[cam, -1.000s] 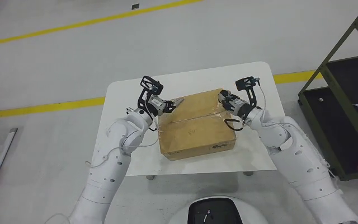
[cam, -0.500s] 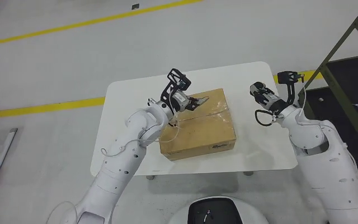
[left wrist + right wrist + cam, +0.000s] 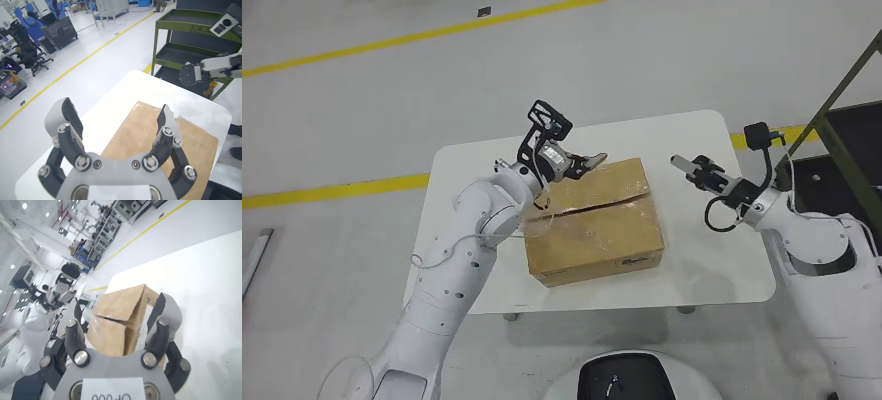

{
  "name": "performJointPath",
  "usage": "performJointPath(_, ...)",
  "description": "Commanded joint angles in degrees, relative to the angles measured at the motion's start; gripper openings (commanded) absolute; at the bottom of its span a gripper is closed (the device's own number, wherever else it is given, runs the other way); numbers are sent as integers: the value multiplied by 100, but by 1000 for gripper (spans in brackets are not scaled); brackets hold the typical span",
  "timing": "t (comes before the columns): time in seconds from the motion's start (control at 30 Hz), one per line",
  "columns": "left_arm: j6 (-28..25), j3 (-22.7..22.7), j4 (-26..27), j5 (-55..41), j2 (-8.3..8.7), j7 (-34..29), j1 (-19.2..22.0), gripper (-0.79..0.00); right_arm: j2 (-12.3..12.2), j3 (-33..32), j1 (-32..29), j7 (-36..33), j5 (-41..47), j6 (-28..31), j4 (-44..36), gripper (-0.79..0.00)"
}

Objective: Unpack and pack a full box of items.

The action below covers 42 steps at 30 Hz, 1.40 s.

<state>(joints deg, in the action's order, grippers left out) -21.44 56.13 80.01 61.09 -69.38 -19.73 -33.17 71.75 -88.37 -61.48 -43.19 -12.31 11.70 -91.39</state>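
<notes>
Cardboard box (image 3: pixel 592 220) sits mid-table (image 3: pixel 712 270), flaps down, seam slightly parted. Left gripper (image 3: pixel 594 160), fingers spread, has risen over its far edge. Right gripper (image 3: pixel 678 162), also spread, has backed off beside it. Unpacking judged barely begun.

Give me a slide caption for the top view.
Open left gripper over a corner of the box, open right gripper beside it, on a white table.

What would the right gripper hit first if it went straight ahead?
Probably the cardboard box: the open jaws of the right gripper frame its end straight ahead, though the gap and height are hard to judge.
</notes>
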Motion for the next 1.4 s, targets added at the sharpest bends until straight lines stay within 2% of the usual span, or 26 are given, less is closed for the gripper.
performJointPath(0.0,11,401,181,86,106,-241,-190,0,-11,72,57,-340,237,3,-36,0)
performJointPath(0.17,113,1331,880,247,334,-619,-875,0,-30,193,172,-590,593,-17,-75,0)
performJointPath(0.3,205,1917,1421,202,456,-947,-1494,0,-47,339,261,-1157,1159,-148,-98,0)
performJointPath(0.5,299,2637,1680,252,590,-1195,-2365,0,-75,670,450,-2266,1988,-700,72,0)
performJointPath(0.6,324,2836,1817,301,627,-1269,-2640,0,-84,735,505,-2357,1966,-751,151,0)
performJointPath(0.9,324,2836,1817,301,627,-1269,-2640,0,-84,744,488,-2328,1951,-772,158,0)
performJointPath(1.3,324,2836,1817,301,627,-1269,-2640,0,-99,1625,855,-1962,599,-1668,496,0)
performJointPath(1.33,324,2836,1817,301,627,-1269,-2640,0,-101,1709,922,-1964,429,-1694,540,-12)
performJointPath(1.37,324,2836,1817,301,627,-1269,-2640,0,-99,1777,969,-1972,370,-1726,589,-105)
